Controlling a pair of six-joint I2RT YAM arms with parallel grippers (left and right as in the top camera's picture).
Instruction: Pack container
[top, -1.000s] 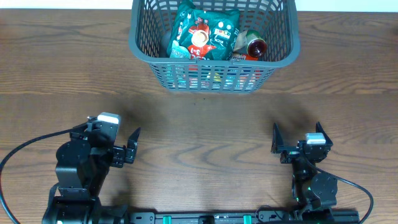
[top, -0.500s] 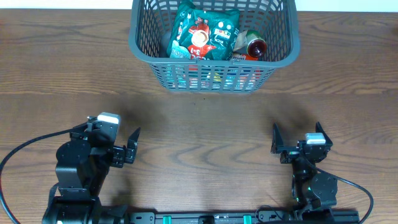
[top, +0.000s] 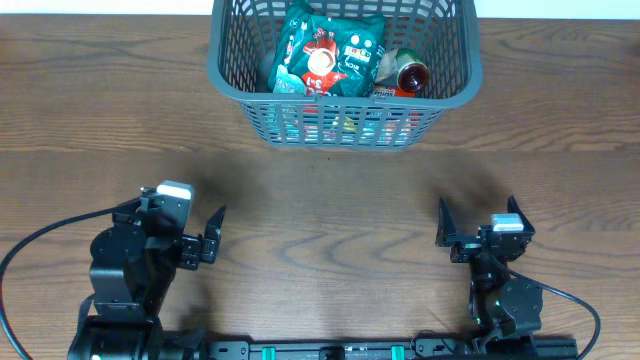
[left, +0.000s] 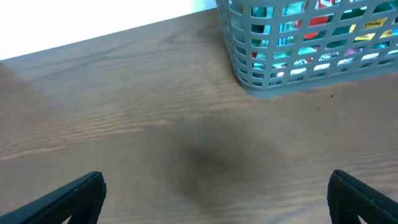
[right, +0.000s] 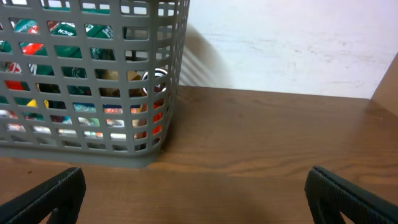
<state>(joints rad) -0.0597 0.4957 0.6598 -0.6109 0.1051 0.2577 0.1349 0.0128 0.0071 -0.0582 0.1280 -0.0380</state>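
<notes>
The container (top: 225, 75) is a dark grey slotted basket at the far middle of the wooden table. It holds a green snack bag (top: 330, 50), a small can (top: 410, 73) and other colourful packets. It also shows in the left wrist view (left: 249, 74) and in the right wrist view (right: 93, 152). My left gripper (top: 212, 232) is open and empty near the front left, far from the basket; its view shows only bare wood between its fingertips (left: 214, 196). My right gripper (top: 478, 222) is open and empty near the front right, likewise over bare wood (right: 193, 193).
A white wall (right: 292, 43) stands behind the table's far edge. A black cable (top: 30, 250) loops out from the left arm's base at the front left.
</notes>
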